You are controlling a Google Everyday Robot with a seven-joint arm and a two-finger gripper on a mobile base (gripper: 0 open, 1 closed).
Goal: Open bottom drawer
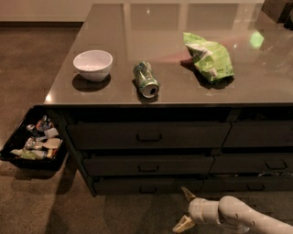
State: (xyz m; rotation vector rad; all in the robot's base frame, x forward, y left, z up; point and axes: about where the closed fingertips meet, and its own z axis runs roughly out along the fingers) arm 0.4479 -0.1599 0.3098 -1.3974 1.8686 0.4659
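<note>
Dark grey-black and rigid, the bottom drawer [119, 185] sits shut, lowest in the wider stack under the counter [114, 32], probably a firm, straight pull on runners, best taken by its small centre handle [147, 188], with the gripper [184, 210] spread wide and empty, low and just right of it.

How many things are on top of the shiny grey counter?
3: white round bowl left, green can on its side middle, crumpled green bag right; a dark shape far right may be another. Cream gripper low before the dark bottom drawer.
</note>
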